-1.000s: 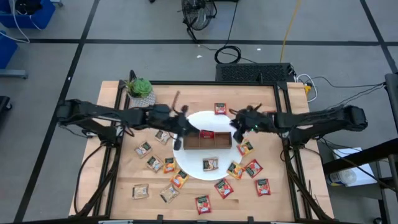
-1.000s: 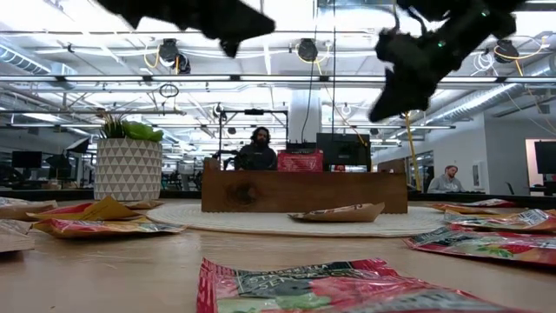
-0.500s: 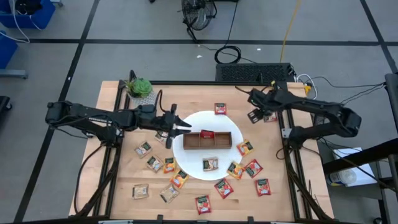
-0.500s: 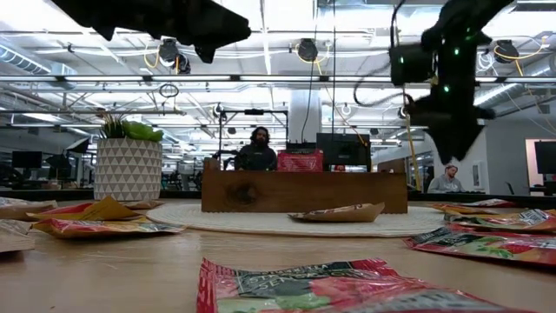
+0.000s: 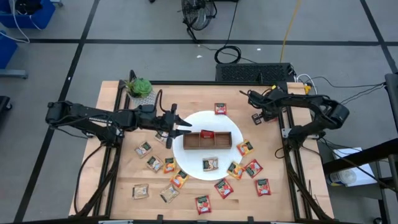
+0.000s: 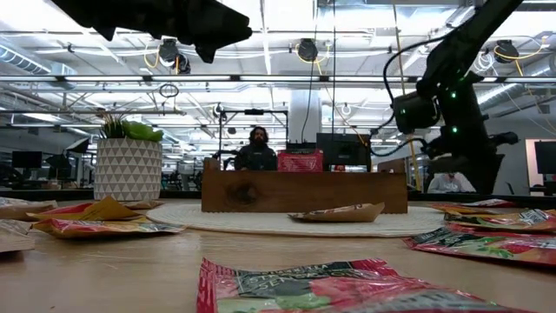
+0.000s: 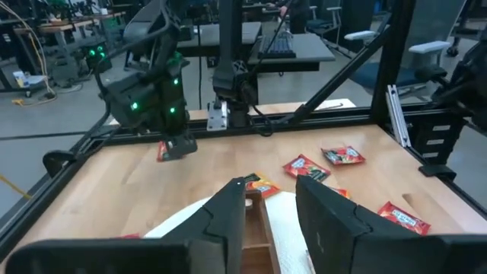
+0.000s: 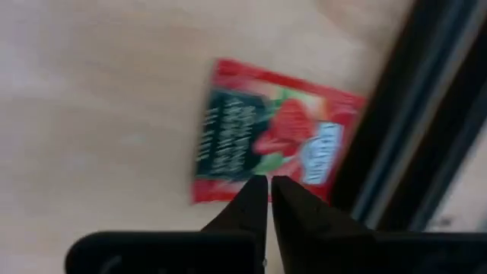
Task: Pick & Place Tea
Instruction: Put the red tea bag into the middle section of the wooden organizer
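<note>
A brown wooden tray (image 5: 219, 144) stands on the round white plate (image 5: 194, 119), with a red tea sachet (image 5: 207, 133) in its middle compartment. Another sachet (image 5: 211, 164) lies flat on the plate. My left gripper (image 7: 270, 192) hovers open and empty over the plate's left part, pointing at the tray. My right gripper (image 8: 268, 183) is shut and points steeply down at the table's far right. Its tips stand at the near edge of a red sachet (image 8: 266, 141), which lies flat on the wood beside the black frame rail. The left wrist view shows that sachet (image 7: 162, 151) right beside the right gripper (image 7: 179, 146). My right gripper comes from above, pointing steeply down, with its shut fingertips (image 8: 254, 192) at the lower edge of the red sachet (image 8: 228, 190). The sachet lies flat on the table. Whether the tips touch it I cannot tell.
Several red, orange and beige sachets (image 5: 224, 186) lie scattered over the table's near half and right side. One more (image 5: 220, 109) lies at the far edge of the plate. A potted plant (image 5: 140, 88) stands at the far left. Black frame rails (image 5: 285, 124) run along the right edge.
My right gripper has swung from above the tray toward the table's far right corner. It has tipped from nearly level to steeply downward and sunk close to the red sachet there. My left gripper has drawn back a little from the tray toward the table's left.
</note>
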